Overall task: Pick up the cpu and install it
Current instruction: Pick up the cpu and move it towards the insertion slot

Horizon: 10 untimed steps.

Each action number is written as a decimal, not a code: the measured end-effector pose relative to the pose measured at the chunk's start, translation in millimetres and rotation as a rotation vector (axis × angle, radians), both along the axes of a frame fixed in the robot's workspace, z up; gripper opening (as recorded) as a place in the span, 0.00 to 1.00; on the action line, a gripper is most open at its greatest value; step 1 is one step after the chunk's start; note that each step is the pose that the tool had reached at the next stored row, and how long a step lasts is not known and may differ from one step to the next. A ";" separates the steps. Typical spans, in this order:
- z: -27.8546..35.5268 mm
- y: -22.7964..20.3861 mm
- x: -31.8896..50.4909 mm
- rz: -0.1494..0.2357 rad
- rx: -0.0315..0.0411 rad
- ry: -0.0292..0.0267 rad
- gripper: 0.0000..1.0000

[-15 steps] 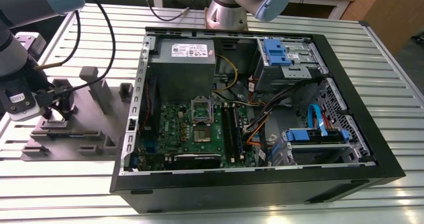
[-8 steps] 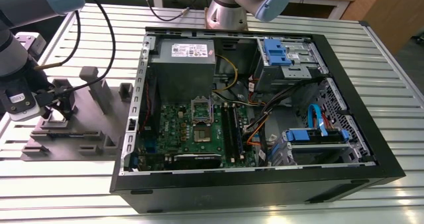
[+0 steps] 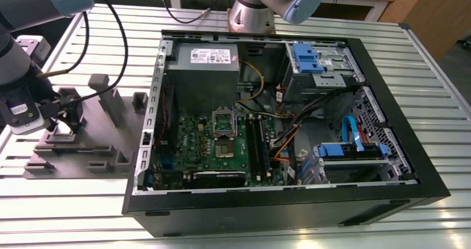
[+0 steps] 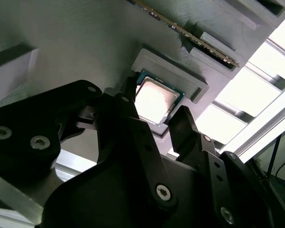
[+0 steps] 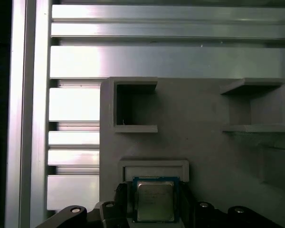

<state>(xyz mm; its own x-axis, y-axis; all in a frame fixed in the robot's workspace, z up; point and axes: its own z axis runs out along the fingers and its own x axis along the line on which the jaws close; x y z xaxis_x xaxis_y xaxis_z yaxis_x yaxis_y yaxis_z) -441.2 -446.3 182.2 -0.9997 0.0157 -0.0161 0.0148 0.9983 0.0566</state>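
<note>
Gripper (image 4: 154, 108) sits low over the grey tray (image 4: 61, 33), jaws parted to roughly chip width, with one finger (image 4: 127, 102) on each of two opposite sides of the cpu (image 4: 157, 95). We can't tell whether the pads actually touch its edges. The cpu lies flat, silvery top up, seated in its shallow rimmed recess (image 5: 154, 166) and not raised out of it. In the first wrist view we see the same straddle: cpu (image 5: 155, 202) between the dark fingers, with the recess close to the tray edge that borders the slatted aluminium table (image 5: 73, 102). Two open box-shaped pockets (image 5: 133, 107) stand along the tray's top edge in that view. In the exterior view the arm (image 3: 15, 56) is at the exterior view's left, the gripper (image 3: 65, 106) over the tray (image 3: 81, 152) near that edge of the table. The open PC case (image 3: 279, 207) sits just beside the tray, towards the exterior view's right. We see the green motherboard (image 3: 213, 149) inside with its metal socket frame (image 3: 223, 121), well apart from the gripper.
</note>
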 end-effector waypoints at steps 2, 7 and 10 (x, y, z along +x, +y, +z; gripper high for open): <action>0.0 0.0 0.0 0.000 0.0001 -0.0001 0.55; 0.0 0.0 0.0 0.000 0.0001 -0.0004 0.55; 0.0 0.0 0.0 0.000 0.0000 -0.0005 0.55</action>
